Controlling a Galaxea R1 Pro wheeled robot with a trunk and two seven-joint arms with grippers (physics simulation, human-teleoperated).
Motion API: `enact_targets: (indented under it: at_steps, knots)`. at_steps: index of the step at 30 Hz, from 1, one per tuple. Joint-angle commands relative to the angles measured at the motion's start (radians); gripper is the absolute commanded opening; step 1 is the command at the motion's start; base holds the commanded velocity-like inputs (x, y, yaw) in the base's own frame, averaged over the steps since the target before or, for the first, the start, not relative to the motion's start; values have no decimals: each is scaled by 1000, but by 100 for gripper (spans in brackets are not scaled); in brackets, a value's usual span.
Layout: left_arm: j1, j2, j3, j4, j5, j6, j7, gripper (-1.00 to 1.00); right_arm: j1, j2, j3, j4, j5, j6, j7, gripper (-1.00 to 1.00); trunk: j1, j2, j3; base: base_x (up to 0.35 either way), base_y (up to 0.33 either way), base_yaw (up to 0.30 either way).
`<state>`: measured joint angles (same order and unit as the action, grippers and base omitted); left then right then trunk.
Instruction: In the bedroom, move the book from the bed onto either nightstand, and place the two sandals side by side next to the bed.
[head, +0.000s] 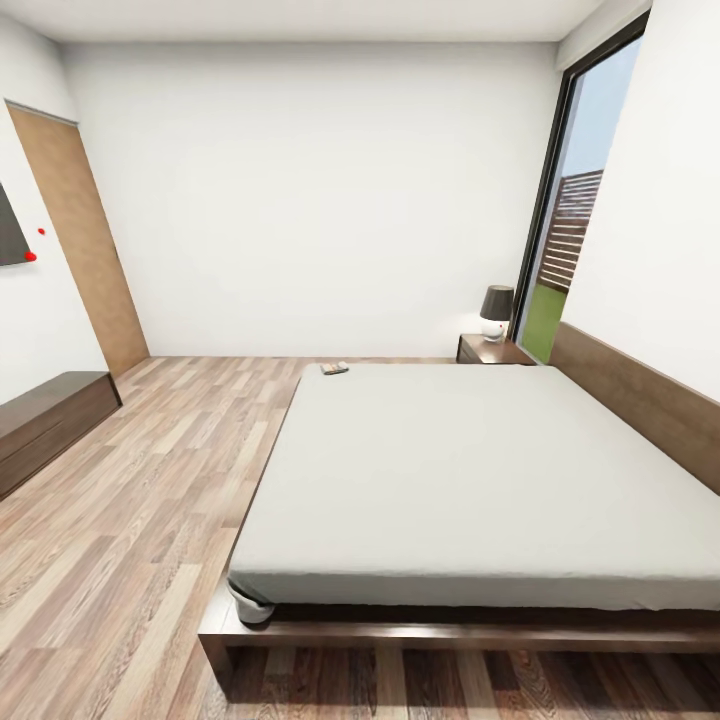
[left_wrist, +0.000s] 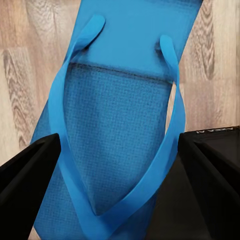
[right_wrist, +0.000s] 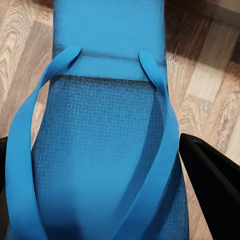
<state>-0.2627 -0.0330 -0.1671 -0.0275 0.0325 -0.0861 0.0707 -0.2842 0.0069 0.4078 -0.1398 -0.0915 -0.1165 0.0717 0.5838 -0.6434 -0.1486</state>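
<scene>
With the bed (head: 470, 480) ahead:
Book (head: 335, 368): on its far corner.
Left gripper (left_wrist: 120, 165): clamped on a blue sandal (left_wrist: 120, 105).
Right gripper (right_wrist: 100, 170): gripping the other sandal (right_wrist: 105, 140).

A lamp (head: 495, 310) stands far right beside the window (head: 570, 230). A door (head: 85, 250) is far left, with a low dresser (head: 45, 425) nearer. Two red dots (head: 31, 256) mark the left wall.

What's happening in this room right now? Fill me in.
The robot stands at the side of the bed. Each arm has a blue sandal between the fingers of its tool, over the wood floor: the left tool around one sandal, the right tool around the other sandal. The book lies at the mattress's far corner, and a nightstand with a lamp stands beyond the bed.
</scene>
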Motion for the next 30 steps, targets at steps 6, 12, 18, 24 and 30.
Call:
enact_targets:
  at_steps: [6,12,18,24,30]
  knots:
    - [0,1,-7,1,4,-13,-5,-100,-1,1,-1,2,-10,-4,3,-100,0,-1,-2,0,0,0]
    - [0,1,-4,1,4,-18,-8,-100,-1,2,-7,2,-10,-3,5,-100,0,-1,-2,0,0,0]
    - [0,1,-2,0,5,-25,-8,-100,-1,4,-7,3,-10,-3,5,-100,0,-1,-2,0,0,0]
    - [0,1,0,1,6,-37,-8,-100,-1,5,-6,3,-10,-3,5,-100,4,-8,-5,0,0,0]
    - [0,1,0,1,6,-41,-8,-100,-1,6,-6,3,-10,-3,6,-100,27,-50,-24,0,0,0]
